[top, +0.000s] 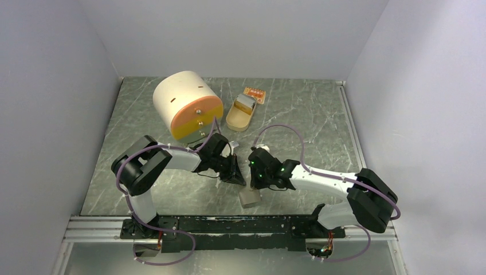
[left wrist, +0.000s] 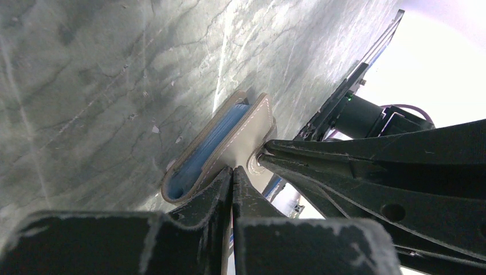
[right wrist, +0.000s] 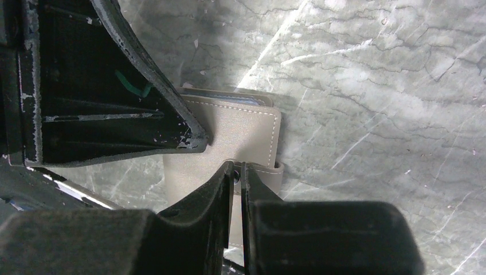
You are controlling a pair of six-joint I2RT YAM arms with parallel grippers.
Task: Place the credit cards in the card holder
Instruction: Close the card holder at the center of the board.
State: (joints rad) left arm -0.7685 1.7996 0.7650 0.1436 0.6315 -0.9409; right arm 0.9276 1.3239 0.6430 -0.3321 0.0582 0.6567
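Holder (top: 250, 198), from above: at 6 o'clock on the tabletop (top: 132, 114), close to the near edge, partly hidden under both tool tips. Left tool (top: 239, 179) reaching in from 9 o'clock, right tool (top: 253, 182) from 3 o'clock, tips nearly meeting. Orange card (top: 255, 94) well apart at 12 o'clock, just beyond the tan tin (top: 240, 113), so not yet in.

From the left wrist: stitched grey-tan covers (left wrist: 240, 137) gaping like a book, blue inside; card or lining, cannot tell. Left tool (left wrist: 232, 172) pressed together on the near cover's edge. Right tool (left wrist: 261, 157) at 3 o'clock, pinching the snap tab (left wrist: 256, 161).

From the right wrist: right tool (right wrist: 236, 172) all but closed on that tab, at 6 o'clock of the holder. Left tool's tip over the cover at 10 o'clock.

Judged step: spreading the holder open.
- Hold the cover firm with the left.
- Draw the tab away slowly and straight, without twisting, to avoid losing the thin flap or dragging the whole holder.
- Keep it low against the tabletop.
- Let go only with the mouth wide enough for a card.

Tabletop: dark green-grey, marble-veined, smooth, probably slippery. Cream-and-orange drum (top: 186, 106) at 11 o'clock. Plain pale walls at 9, 12 and 3 o'clock. Metal rail (top: 91, 228) along 6 o'clock.
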